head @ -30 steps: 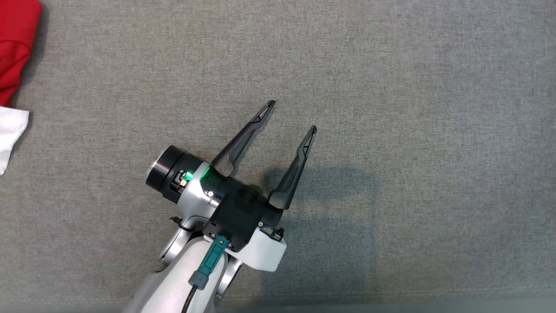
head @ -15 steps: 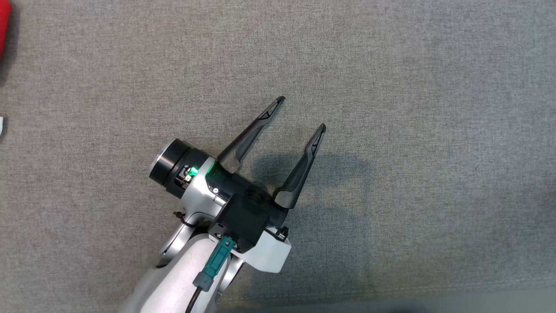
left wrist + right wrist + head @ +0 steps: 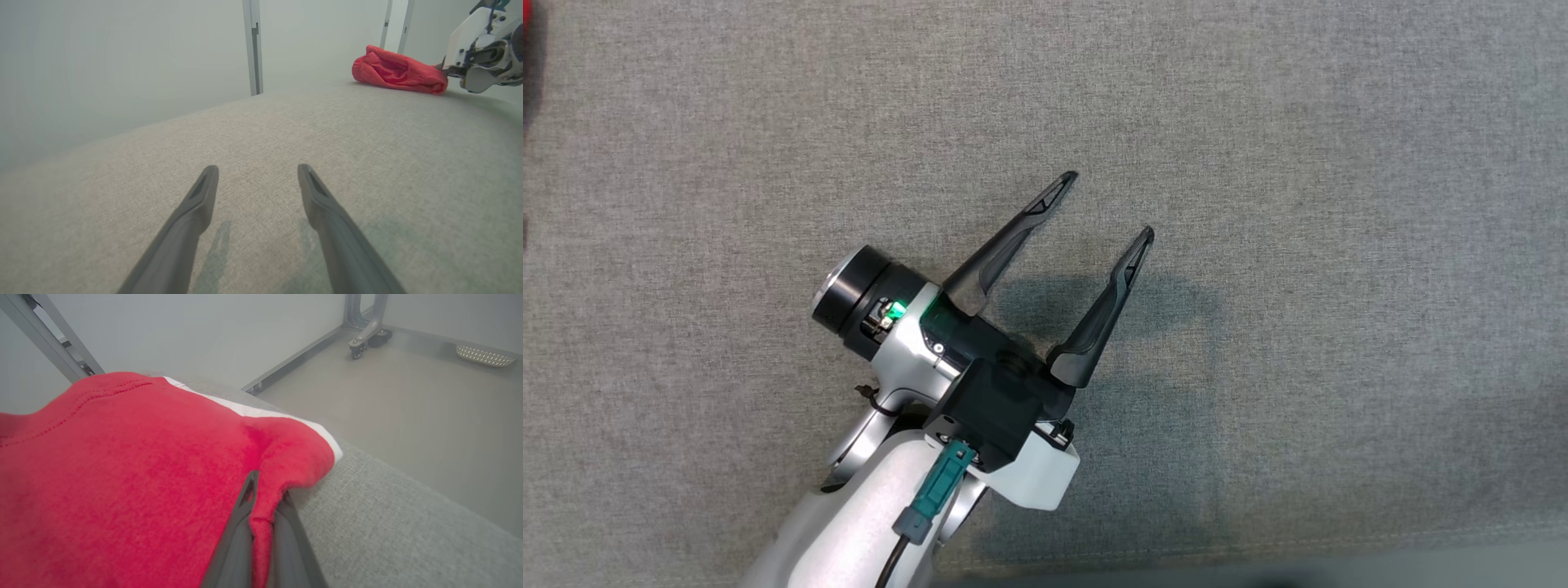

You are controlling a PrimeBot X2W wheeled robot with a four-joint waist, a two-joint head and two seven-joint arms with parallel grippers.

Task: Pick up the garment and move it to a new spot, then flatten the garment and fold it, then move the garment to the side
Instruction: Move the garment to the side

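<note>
Your right gripper [image 3: 266, 491] pinched 1 edge fold, perhaps the hem, of the soft, limp red garment [image 3: 122, 477]; your left gripper [image 3: 1109, 204] stood open.

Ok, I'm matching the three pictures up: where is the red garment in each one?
Left wrist view: garment at upper right, far across the grey table, next to the right arm.
Right wrist view: spread over left and centre, with a fold pinched in the right gripper.
Head view: at most a red sliver at the top-left edge.
Shared landmark: the grey table.
</note>
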